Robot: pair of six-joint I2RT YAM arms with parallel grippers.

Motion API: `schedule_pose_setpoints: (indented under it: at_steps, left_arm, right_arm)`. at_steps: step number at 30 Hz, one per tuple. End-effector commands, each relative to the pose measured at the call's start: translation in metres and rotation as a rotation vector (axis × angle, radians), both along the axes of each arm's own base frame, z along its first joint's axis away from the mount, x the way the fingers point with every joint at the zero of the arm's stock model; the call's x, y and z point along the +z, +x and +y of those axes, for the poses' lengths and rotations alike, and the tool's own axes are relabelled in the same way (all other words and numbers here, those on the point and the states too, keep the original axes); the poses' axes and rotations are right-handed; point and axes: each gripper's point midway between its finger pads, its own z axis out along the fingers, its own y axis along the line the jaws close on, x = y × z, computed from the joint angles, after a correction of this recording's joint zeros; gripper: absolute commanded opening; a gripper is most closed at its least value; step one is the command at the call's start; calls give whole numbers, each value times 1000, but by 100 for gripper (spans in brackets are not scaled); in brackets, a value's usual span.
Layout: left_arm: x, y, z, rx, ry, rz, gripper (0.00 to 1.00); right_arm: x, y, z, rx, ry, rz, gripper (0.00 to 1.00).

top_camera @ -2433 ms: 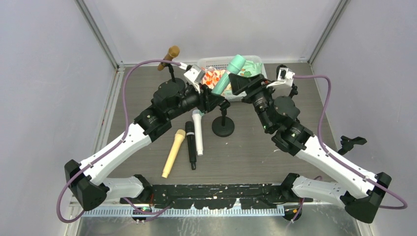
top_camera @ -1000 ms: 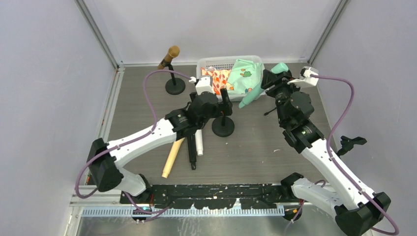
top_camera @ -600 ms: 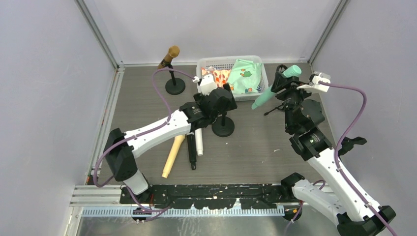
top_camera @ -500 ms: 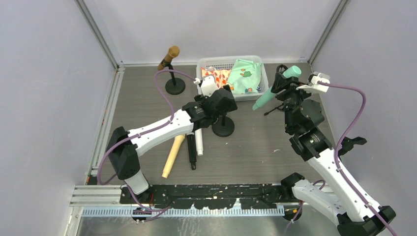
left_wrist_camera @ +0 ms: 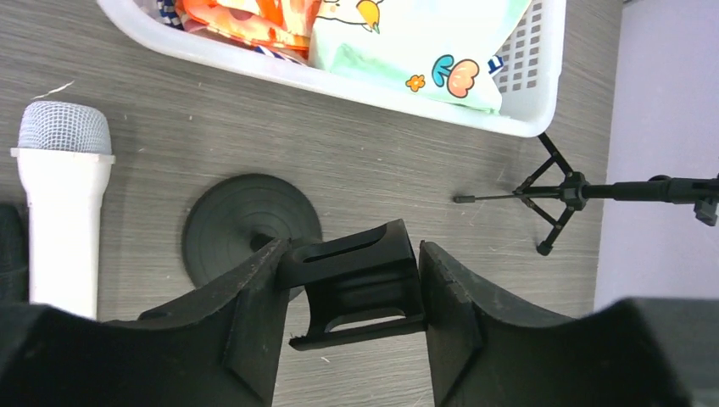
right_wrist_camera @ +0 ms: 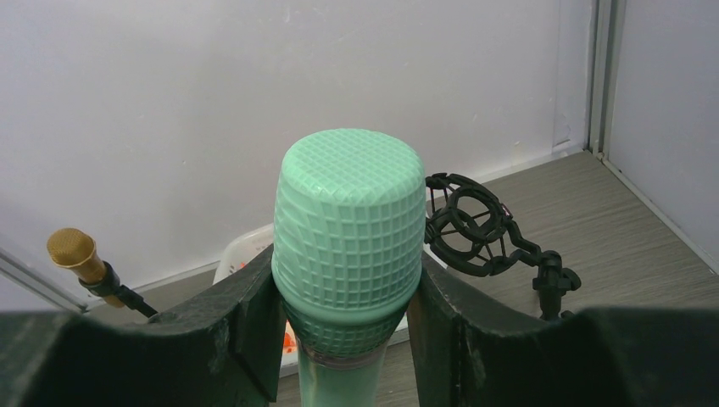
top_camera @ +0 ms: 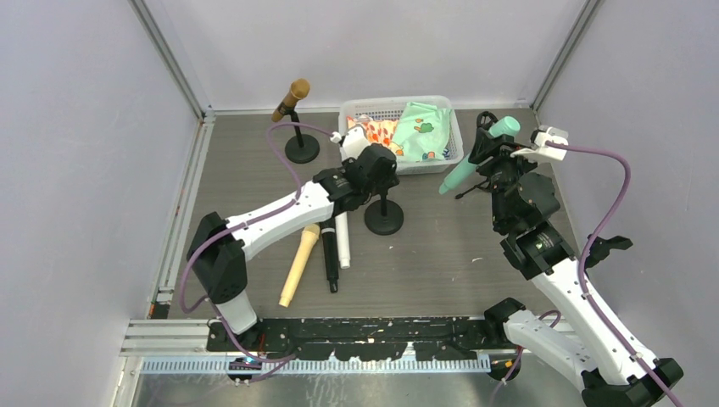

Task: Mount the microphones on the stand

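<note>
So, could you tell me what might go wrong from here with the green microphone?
1. The right gripper pinches the mint green microphone just below its head, so the long handle could swing or slip near the shock mount.
2. That mount sits on a thin tripod stand, which a push might tip.
3. The left gripper clamps the round-base stand's clip; a pull could drag its base into the white microphone.

Left claw [left_wrist_camera: 352, 251] clamps the black clip [left_wrist_camera: 358, 288] above the stand base [left_wrist_camera: 227, 222] — white microphone [left_wrist_camera: 64, 220] beside.
</note>
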Motion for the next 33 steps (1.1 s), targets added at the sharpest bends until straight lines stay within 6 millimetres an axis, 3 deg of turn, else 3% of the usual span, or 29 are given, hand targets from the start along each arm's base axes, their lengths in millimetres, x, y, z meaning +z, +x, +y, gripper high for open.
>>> schedule_pose_setpoints:
  at_steps: [1, 7, 10, 16, 20, 22, 29, 33]
  left_arm:
    - [2, 10, 3, -36, 3, -10, 46]
    - [-4, 6, -2, -233, 64, 0, 19]
    - [-5, 1, -5, -348, 79, -17, 15]
    - [1, -9, -14, -551, 84, -146, 18]
    - [-4, -12, -10, -622, 116, -192, 26]
    - [-4, -13, -7, -642, 114, -213, 36]
    - [10, -8, -2, -662, 133, -356, 99]
    - [23, -3, -1, -645, 132, -474, 100]
  right_arm:
    - [14, -6, -7, -16, 18, -43, 1]
    - [11, -6, -3, 3, 1, -31, 1]
    - [10, -7, 1, 31, -5, -42, 1]
    - [11, -9, 15, 109, 6, -86, 1]
    - [11, -8, 20, 136, 11, -96, 1]
    - [10, -8, 23, 149, 18, -101, 1]
    - [12, -5, 26, 157, 59, -129, 1]
    - [11, -3, 29, 166, 68, -135, 1]
